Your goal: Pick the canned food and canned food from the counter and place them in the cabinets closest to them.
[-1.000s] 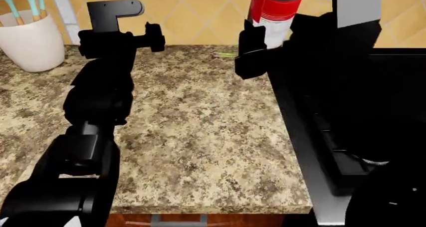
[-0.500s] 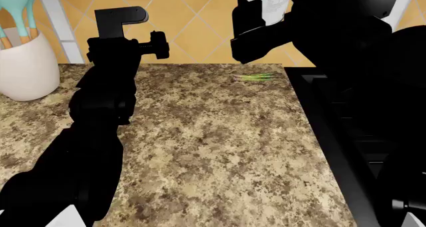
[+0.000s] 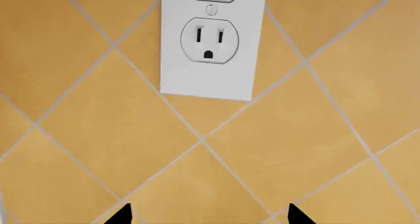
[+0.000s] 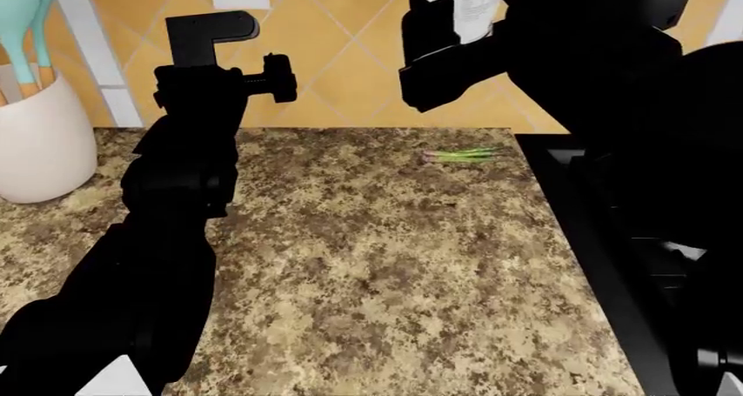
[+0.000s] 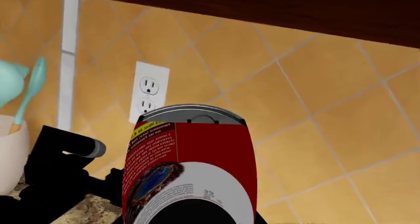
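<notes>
Canned food (image 5: pixel 190 170), the small red-and-white one with the silver lid, is up in the air, clamped in the right gripper (image 4: pixel 447 43) and held upright well above the counter (image 4: pixel 384 265). Its top runs off the upper edge of the head view, close against the yellow tiled wall. I'd judge it is held that high because it is headed for an upper cabinet: the right wrist view shows a dark reddish-brown underside (image 5: pixel 262 10) just above the can, which looks like the base of the cabinets, though no door or handle is visible.

The left gripper (image 3: pixel 206 215) hangs idle in front of the wall outlet (image 3: pixel 208 39) with nothing between its two tips, which stand apart; it seems parked out of the way.

At the left end of the counter sits a white crock (image 4: pixel 41 144) with turquoise utensil handles (image 4: pixel 30 22) standing in it. A thin green sprig (image 4: pixel 462 155) lies by the wall near the black stove (image 4: pixel 604 239). The flat yellow tin is not in view
</notes>
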You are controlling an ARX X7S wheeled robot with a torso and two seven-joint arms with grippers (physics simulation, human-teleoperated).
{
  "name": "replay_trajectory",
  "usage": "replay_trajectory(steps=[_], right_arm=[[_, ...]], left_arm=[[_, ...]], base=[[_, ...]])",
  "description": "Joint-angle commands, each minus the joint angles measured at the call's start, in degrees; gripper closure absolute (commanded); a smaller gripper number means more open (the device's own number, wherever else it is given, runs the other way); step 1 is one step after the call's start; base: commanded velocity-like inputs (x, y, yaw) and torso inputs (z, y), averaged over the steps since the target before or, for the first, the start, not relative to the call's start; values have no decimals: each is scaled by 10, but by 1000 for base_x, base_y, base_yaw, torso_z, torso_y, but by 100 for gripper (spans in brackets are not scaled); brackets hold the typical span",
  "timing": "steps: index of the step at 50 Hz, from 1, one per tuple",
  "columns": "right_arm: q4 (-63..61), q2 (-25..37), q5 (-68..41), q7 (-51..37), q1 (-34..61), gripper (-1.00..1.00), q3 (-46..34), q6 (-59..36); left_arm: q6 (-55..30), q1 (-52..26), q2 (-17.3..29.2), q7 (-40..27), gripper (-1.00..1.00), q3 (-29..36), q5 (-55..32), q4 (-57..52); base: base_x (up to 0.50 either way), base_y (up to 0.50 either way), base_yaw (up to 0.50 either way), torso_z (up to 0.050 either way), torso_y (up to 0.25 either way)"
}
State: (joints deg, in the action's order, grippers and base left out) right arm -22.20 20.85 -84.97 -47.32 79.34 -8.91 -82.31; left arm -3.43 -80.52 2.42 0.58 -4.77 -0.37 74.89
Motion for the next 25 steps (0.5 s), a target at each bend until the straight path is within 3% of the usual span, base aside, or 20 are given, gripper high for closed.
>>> replay_trajectory(steps=[1,10,18,25], right_arm=[[7,1,-53,-57,-7,100,26,20],[-59,52,-309,-335,3,100,-6,104],[-165,84,-325,-418,12,100,-15,143],[-244,195,-295,-426,88,100,-169,318]], left_arm=[[2,0,0,3,-100,-4,0,1],[3,0,-1,3,-100,-5,2,1],[5,1,-1,4,-100,-4,2,1],[6,1,-1,3,-100,-2,3,1]], base=[[26,0,3,0,0],[26,0,3,0,1],[26,0,2,0,0],[26,0,1,0,0]])
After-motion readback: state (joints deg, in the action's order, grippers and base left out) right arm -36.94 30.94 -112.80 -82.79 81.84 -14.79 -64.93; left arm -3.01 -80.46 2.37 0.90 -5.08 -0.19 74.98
